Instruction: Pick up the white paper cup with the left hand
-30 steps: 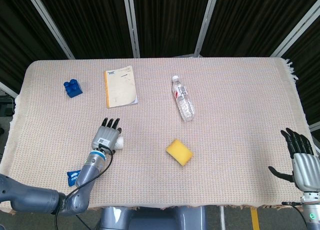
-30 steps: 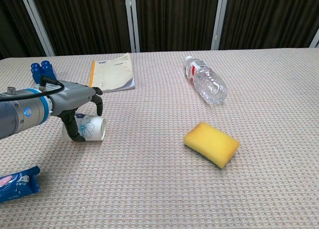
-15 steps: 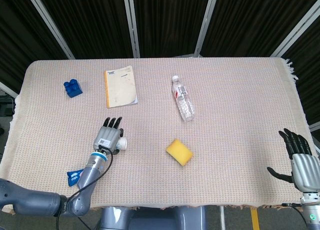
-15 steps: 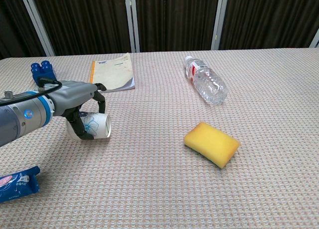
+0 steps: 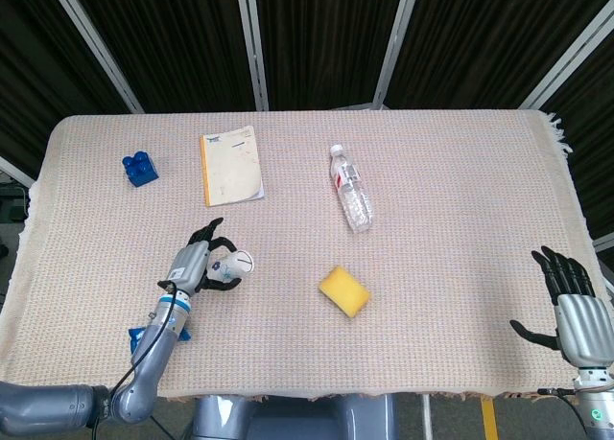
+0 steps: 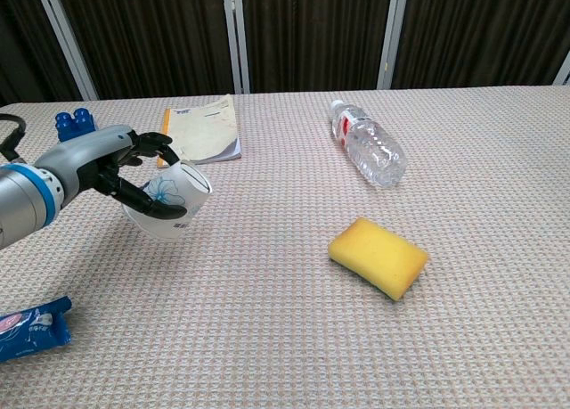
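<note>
White paper cup (image 6: pixel 167 204) is in the left hand (image 6: pixel 111 164) and looks to be off the cloth, tilted with its base angled up toward two o'clock in the chest view! Fingers (image 6: pixel 151 143) curl over the top of the wall and the thumb hooks underneath, so that hand is wrapped around the cup. From the head view the cup (image 5: pixel 235 265) sits at about eight o'clock on the table (image 5: pixel 451 210), with the yellow sponge (image 5: pixel 344 290) off at its three o'clock and the notebook (image 5: pixel 231 165) up at twelve.

To finish this lift well, I'd say: keep the squeeze light, because a thin paper wall will likely buckle under a hard grip, and raise straight up, not swinging toward the sponge. Levelling the wrist so the cup stands upright would make the hold look safer; at this tilt it could slip out between thumb and fingers.

Against a second ago, big change: the cup then lay on its side on the cloth with the hand draped over it, base facing right. Half a second ago it was only just being rolled up. Now it is raised and tipped, and the hand has risen and turned. The right hand (image 5: pixel 576 304), fingers spread and holding nothing at four o'clock, has barely shifted.
</note>
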Controlling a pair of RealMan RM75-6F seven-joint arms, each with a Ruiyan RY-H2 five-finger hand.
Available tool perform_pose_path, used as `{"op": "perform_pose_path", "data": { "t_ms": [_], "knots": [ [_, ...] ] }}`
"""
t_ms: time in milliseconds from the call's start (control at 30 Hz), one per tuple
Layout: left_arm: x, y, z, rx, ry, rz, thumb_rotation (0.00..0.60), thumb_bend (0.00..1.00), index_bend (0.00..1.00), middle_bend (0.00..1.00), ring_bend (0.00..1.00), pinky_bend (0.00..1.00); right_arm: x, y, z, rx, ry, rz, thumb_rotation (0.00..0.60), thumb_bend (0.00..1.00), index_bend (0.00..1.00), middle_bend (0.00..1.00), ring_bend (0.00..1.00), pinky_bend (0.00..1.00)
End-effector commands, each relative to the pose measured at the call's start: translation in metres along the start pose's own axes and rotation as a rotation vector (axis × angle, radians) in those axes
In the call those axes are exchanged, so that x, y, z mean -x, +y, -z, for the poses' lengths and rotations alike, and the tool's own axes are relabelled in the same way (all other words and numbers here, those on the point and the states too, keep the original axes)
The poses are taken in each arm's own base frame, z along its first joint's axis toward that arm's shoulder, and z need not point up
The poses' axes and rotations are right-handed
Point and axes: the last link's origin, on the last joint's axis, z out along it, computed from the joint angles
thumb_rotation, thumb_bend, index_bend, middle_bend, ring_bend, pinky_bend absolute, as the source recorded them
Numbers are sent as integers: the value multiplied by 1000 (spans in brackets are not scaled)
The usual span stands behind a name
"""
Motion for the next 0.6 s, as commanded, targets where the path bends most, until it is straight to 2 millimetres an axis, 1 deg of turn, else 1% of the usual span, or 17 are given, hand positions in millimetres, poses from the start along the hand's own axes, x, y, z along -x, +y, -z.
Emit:
{"op": "perform_pose_path", "data": {
  "t_ms": [33, 167, 333, 500, 600],
  "knots": [
    [11, -21, -1, 11, -1, 65, 600, 133, 415, 0, 0, 0, 1, 0, 0, 0, -2, 0, 600, 63, 48, 0, 0, 0],
    [15, -30, -4, 19, -34, 74, 600, 132, 416, 0, 0, 0, 1, 0, 0, 0, -1, 1, 600, 63, 49, 0, 0, 0],
    [19, -43, -5, 33, -67, 39, 600, 131, 415, 0, 0, 0, 0, 1, 0, 2, 1, 0, 600, 63, 48, 0, 0, 0],
    [18, -51, 0, 41, -79, 11, 600, 132, 407, 0, 0, 0, -1, 1, -1, 1, 5, -2, 600, 64, 48, 0, 0, 0],
    [14, -54, 7, 53, -80, -9, 600, 132, 384, 0, 0, 0, 0, 0, -1, -1, 5, -2, 600, 64, 48, 0, 0, 0]
  ]
}}
